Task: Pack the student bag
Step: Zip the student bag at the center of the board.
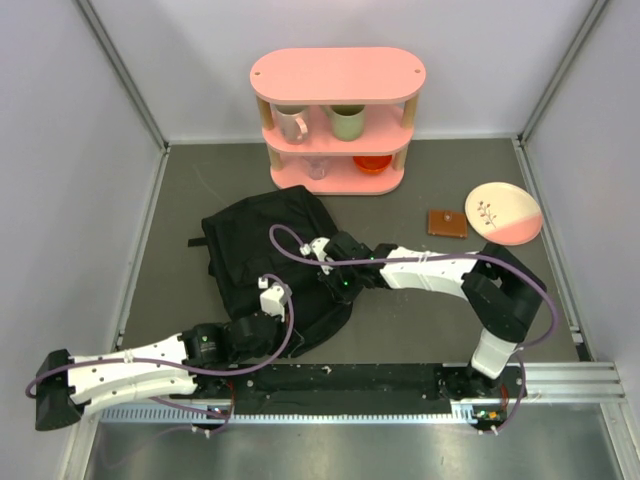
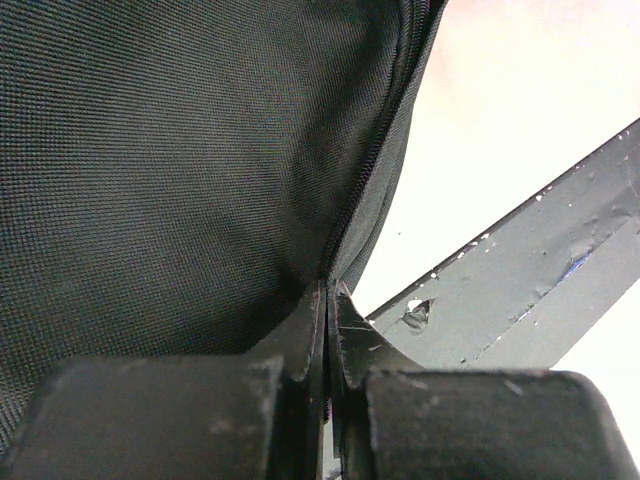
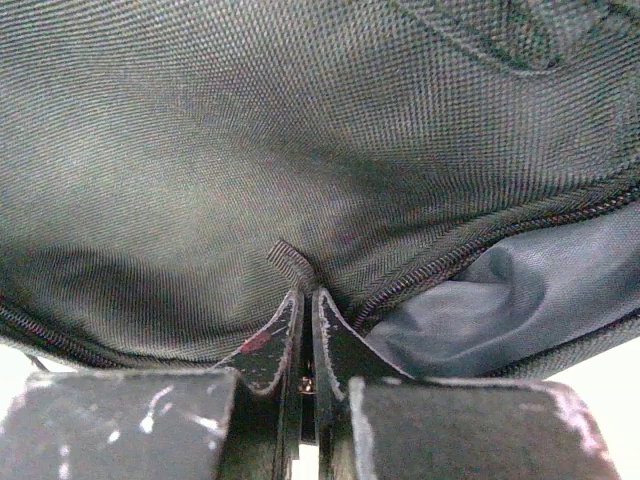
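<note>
The top camera looked down from high behind the near edge over the table (image 1: 420,320), while the wrist cameras peered from just behind the left gripper (image 2: 327,300) and right gripper (image 3: 303,305), close against the student bag (image 1: 250,240), shared by all three views.

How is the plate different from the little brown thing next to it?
The plate is round, pink and white with a small plant drawing; the brown wallet is square-cornered and plain. The plate is bigger than the wallet. Both lie flat on the table, right of the student bag.
</note>
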Available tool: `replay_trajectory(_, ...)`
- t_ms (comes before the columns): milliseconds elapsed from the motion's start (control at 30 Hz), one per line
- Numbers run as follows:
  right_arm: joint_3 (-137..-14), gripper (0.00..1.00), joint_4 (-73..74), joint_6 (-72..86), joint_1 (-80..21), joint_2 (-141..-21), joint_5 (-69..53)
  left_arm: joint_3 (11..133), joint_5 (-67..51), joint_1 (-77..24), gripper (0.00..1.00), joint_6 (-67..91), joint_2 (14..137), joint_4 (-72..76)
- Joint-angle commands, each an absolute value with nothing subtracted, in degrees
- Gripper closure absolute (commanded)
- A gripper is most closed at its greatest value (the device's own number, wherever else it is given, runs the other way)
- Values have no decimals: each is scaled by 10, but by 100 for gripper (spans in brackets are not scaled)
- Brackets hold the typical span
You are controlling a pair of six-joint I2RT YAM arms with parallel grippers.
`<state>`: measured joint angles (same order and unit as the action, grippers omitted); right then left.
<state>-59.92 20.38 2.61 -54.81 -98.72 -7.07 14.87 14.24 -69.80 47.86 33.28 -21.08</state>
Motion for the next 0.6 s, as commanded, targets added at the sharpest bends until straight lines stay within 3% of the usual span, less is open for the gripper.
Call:
replay_trajectory(0,-581,100,235,45,-556,-992,-32,154,156,-699,100,475,337,-216)
replay_trajectory(367,-555,100,135,167,-529,-839,39,180,145,-700,100,427,352,-217)
replay_trajectory(567,-536,100,105,194,-502,-809,11,192,146,-699,100,410,358,-215)
